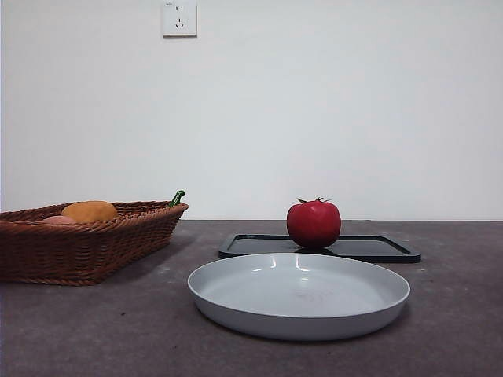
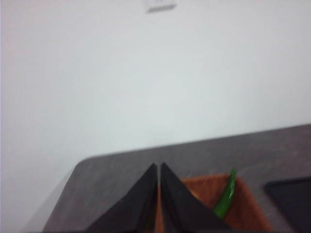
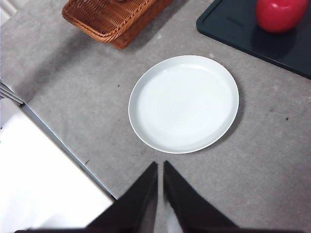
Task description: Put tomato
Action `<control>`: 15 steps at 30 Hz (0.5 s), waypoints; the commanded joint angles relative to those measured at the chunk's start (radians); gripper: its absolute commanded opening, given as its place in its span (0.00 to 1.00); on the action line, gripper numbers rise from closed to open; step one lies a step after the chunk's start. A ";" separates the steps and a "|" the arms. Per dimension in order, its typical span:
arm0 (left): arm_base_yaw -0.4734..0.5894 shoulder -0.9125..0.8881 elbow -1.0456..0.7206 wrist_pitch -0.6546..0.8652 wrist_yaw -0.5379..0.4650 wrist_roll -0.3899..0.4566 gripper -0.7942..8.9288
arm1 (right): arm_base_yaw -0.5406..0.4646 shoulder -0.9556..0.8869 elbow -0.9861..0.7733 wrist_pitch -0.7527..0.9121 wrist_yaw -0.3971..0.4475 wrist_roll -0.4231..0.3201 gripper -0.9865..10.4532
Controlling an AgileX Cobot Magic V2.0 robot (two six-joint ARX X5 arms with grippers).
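Front view: tomato (image 1: 313,224) upright on black tray (image 1: 377,250), behind grey plate (image 1: 236,306).

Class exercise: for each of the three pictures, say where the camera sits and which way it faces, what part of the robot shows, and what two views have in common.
Front view: low, at table height, facing the wall; shows the tomato on the black tray behind the plate; no robot part visible.
Left wrist view: high, facing the wall over the basket; left tool shut.
Right wrist view: above, looking down at the plate; right tool shut.
Shared: front and right wrist views both show tomato, tray, plate, basket.
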 commanded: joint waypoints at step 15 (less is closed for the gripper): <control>0.015 -0.313 -0.497 0.024 -0.034 0.001 0.09 | 0.005 0.004 0.009 0.010 0.000 0.009 0.09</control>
